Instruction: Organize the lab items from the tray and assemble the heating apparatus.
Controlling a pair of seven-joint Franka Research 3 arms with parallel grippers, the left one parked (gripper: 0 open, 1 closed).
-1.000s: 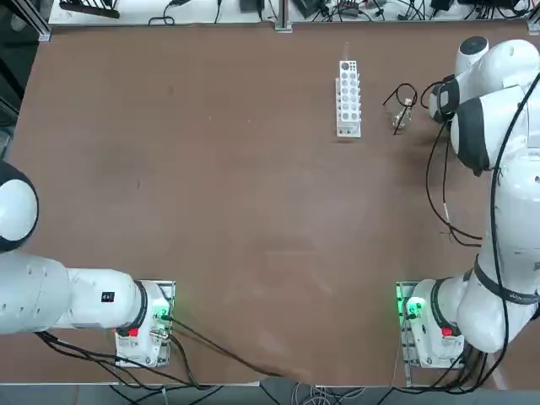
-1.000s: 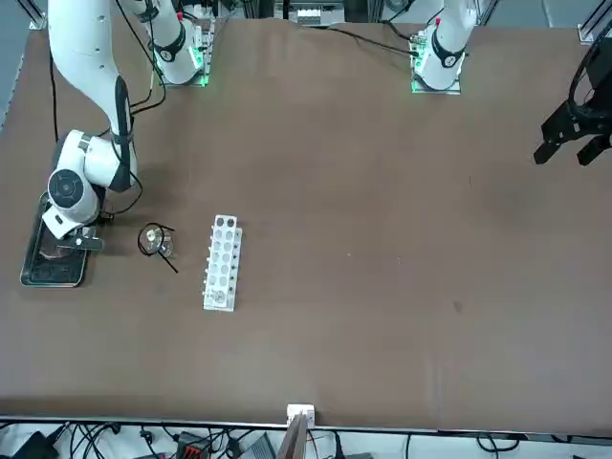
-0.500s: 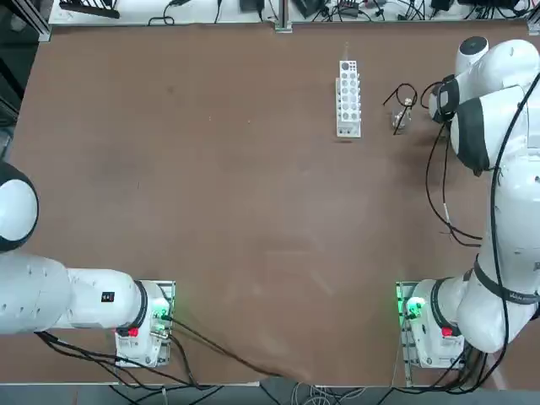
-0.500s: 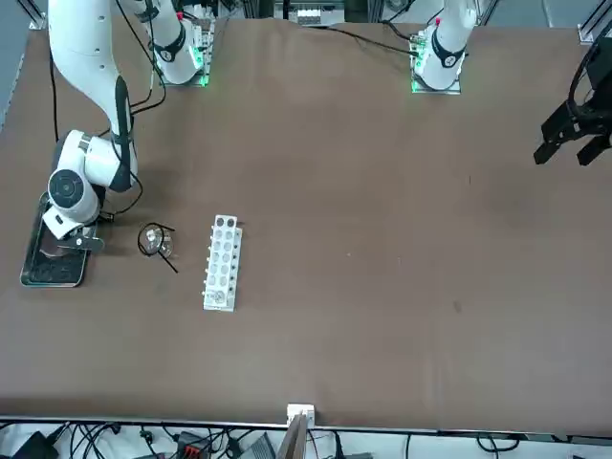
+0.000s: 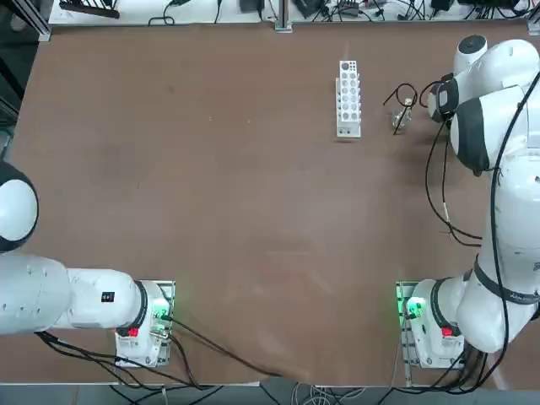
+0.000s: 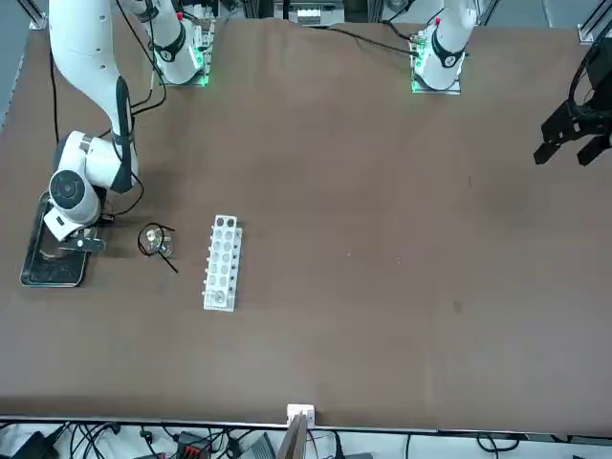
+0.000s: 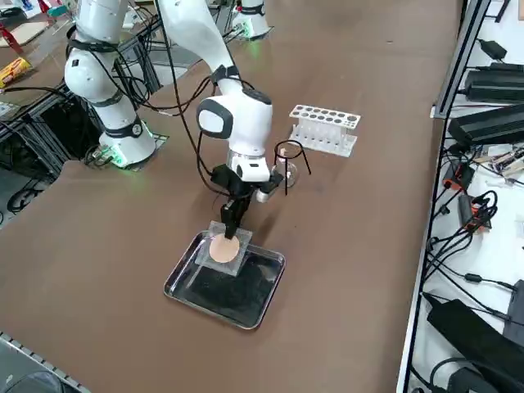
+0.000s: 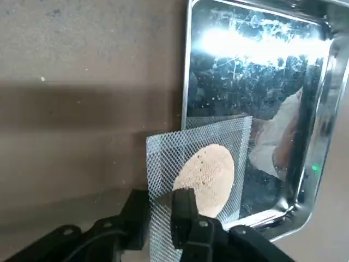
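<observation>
Right wrist view: the right fingers (image 8: 184,213) stand moderately apart near the wire mesh (image 8: 199,139), which leans over the rim of the tray (image 8: 187,71). It looks light, springy; pinch its edge, clear of the probably brittle tan disc (image 8: 210,177).

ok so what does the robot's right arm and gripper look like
The right arm is white with rounded joints and dark grey bands, a black cable strapped along it, and green and red lights at its base. The right gripper is black, with two blocky fingers and small round screw heads.
</observation>
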